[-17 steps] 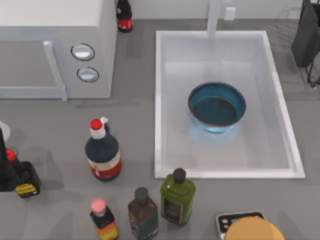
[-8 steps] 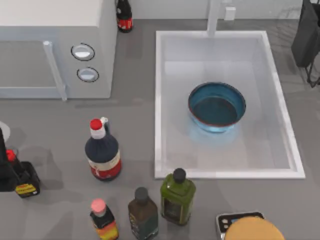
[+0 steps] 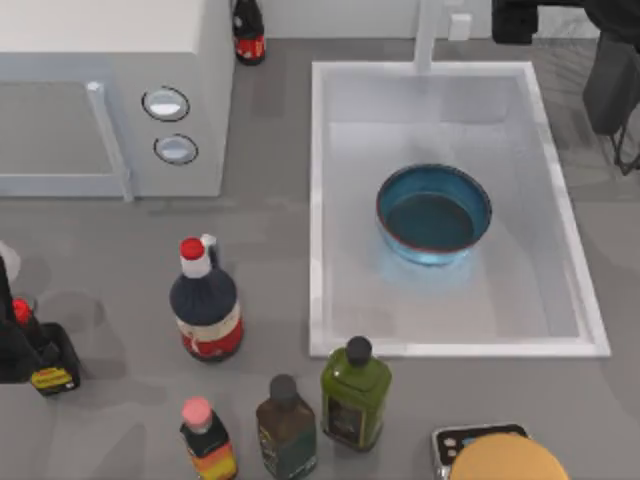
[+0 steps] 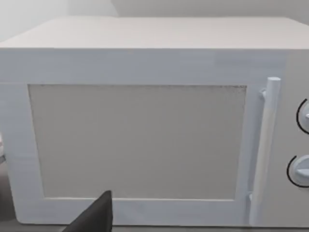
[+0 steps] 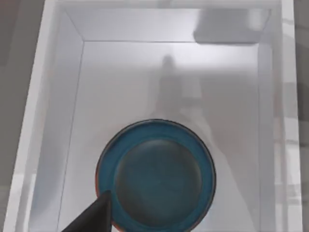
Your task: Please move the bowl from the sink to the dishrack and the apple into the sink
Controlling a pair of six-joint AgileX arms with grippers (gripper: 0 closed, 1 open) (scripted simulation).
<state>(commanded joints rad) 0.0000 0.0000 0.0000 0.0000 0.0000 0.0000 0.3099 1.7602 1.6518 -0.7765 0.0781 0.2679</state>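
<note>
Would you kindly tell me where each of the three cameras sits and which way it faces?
Top view: above the table, looking down on the sink, bowl, microwave and bottles; the right arm shows at the far edge.
Left wrist view: on the left arm, facing the microwave's door; a dark tool tip shows.
Right wrist view: on the right arm, looking down into the sink at the bowl; a dark tool tip shows.
Shared: top and right wrist views both show bowl and sink.

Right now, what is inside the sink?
The sink holds one blue bowl, upright and apparently empty. No apple lies on the visible floor; whatever lies beneath the bowl is covered.
</note>
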